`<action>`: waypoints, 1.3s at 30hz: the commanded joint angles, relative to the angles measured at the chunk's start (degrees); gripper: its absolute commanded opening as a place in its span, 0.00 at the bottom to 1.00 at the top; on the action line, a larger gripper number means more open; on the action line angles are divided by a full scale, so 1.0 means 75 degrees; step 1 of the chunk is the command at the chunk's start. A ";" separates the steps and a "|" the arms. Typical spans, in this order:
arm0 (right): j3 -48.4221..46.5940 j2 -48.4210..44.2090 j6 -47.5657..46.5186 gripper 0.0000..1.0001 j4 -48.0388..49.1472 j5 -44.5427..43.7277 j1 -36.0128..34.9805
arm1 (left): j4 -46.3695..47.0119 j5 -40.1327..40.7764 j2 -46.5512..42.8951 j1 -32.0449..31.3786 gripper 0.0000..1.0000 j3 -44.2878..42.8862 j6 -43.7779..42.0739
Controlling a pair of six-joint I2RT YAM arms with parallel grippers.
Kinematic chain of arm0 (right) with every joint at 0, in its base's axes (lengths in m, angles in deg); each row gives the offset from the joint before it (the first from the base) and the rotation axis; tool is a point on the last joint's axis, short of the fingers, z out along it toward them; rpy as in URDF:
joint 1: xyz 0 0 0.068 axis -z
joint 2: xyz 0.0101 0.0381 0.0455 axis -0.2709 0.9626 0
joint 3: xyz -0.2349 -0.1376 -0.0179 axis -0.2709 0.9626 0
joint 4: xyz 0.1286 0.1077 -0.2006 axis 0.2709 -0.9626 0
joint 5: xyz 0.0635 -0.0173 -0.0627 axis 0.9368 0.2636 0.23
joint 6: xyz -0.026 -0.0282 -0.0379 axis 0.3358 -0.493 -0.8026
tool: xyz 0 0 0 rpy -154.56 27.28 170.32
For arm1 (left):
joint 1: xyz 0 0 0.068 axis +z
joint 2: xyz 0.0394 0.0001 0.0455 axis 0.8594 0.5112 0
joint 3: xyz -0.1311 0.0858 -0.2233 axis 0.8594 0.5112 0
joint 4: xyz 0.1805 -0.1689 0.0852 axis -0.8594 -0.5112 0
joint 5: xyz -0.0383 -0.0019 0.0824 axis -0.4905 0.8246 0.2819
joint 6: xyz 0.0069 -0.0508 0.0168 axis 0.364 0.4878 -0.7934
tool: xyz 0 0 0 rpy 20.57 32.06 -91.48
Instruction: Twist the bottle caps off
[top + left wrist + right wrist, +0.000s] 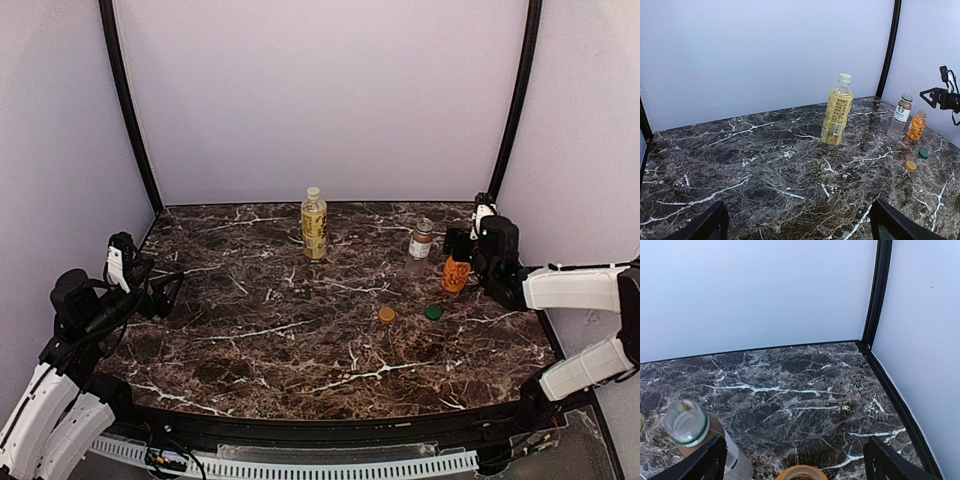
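Observation:
The tall yellow-labelled bottle (314, 224) stands at mid-back with its pale cap on. At the right stand the white-labelled bottle (421, 240) and the orange bottle (456, 272). Both show open mouths in the right wrist view, the white-labelled bottle (687, 422) with a green ring at its neck and the orange bottle (801, 473) at the frame's bottom. An orange cap (386, 315) and a green cap (433, 312) lie loose on the table. My right gripper (795, 447) is open, its fingers well apart either side of the orange bottle's mouth. My left gripper (800, 215) hangs open at the far left, holding nothing.
The dark marble table (300, 340) is walled by white panels with black corner posts (515, 100). The right wall stands close behind my right gripper (466, 246). The two caps lie just in front of the right-hand bottles.

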 commanded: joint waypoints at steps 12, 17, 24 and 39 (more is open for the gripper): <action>-0.5605 0.0667 -0.0146 0.81 -0.4636 0.2553 -0.0172 | 0.0044 0.0573 0.0038 0.0214 0.99 0.0295 0.0032; -0.8059 0.2876 -0.0565 0.90 -0.5287 0.3730 -0.1031 | -0.0142 0.1261 -0.0057 0.0455 0.99 0.0301 -0.0127; -1.0695 0.5463 -0.0880 0.95 -0.5805 0.4073 -0.2013 | -0.0390 0.2023 -0.0200 0.0872 0.99 0.0329 -0.0299; -1.1885 0.7182 -0.0489 0.73 -0.6058 0.3393 -0.2399 | -0.0237 0.1630 -0.0162 0.0976 0.99 0.0412 -0.0211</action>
